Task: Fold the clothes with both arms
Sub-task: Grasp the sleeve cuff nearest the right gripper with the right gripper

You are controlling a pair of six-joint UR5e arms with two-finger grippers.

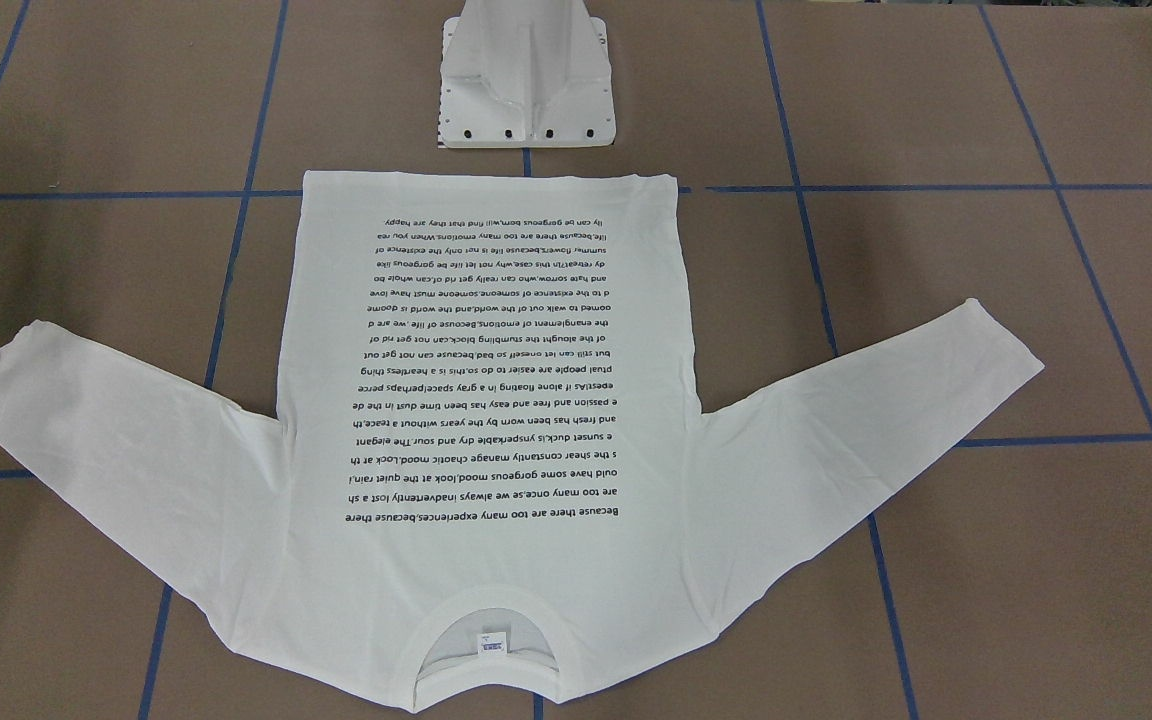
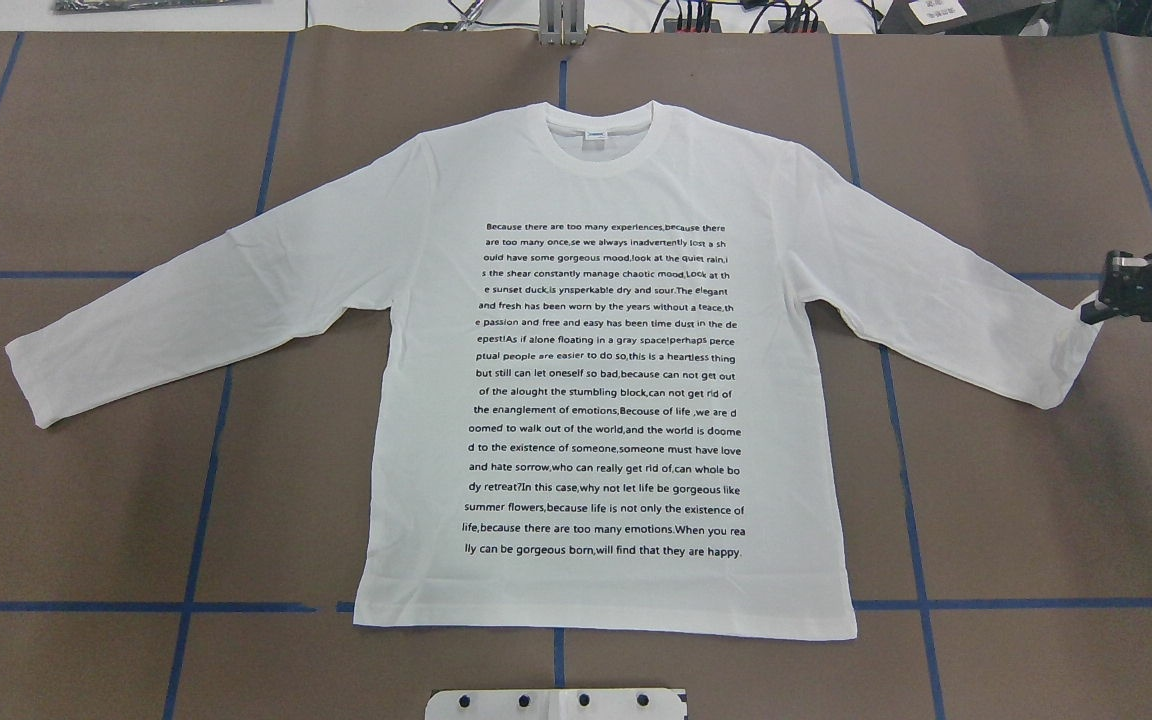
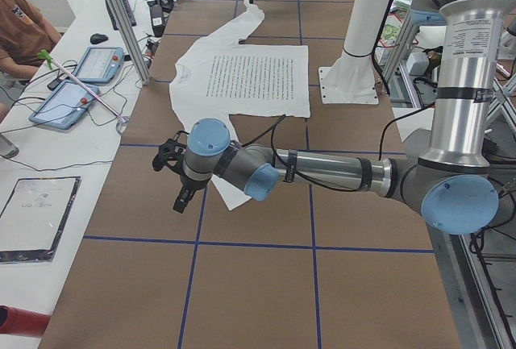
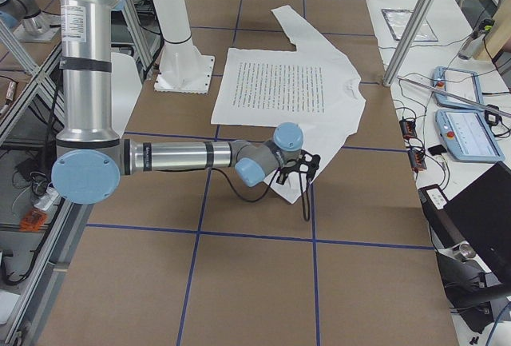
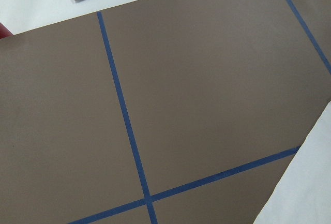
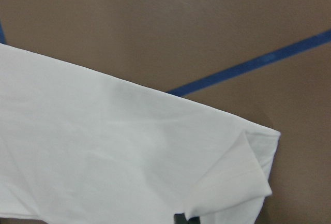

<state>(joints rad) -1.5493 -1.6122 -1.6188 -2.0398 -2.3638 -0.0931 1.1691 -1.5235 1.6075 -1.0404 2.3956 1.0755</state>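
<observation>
Step in hand: carrying the right sleeve cuff inward, no fold made yet. The white long-sleeved cotton T-shirt (image 2: 606, 400), with a block of black printed text, lies flat and print-up in the middle of the brown paper-covered tabletop (image 2: 136, 520). Its hem is toward the robot's edge and its ribbed collar (image 2: 601, 135) toward the far edge, with both sleeves spread wide and angled back toward the robot's side. Left side: the black two-finger left gripper (image 3: 181, 201) hangs fingers-down over bare tabletop just beside the left sleeve cuff (image 2: 31, 375), apart from it. Its wrist camera catches only a sliver of white cloth at one corner. Its fingers are spread apart. Right side: the black right gripper (image 2: 1094, 310) sits at the far corner of the right sleeve cuff (image 2: 1071, 360), tip against the fabric. The wrist view shows that cuff corner dog-eared next to a dark fingertip (image 6: 182, 219). The jaws are pinching the cloth. Judgement: the next move calls for the right gripper to carry its cuff inward. It needs a firm pinch on the cuff edge while carrying the sleeve inward over the body alone. The thin cotton looks likely to slip or drag if only one layer is caught.
</observation>
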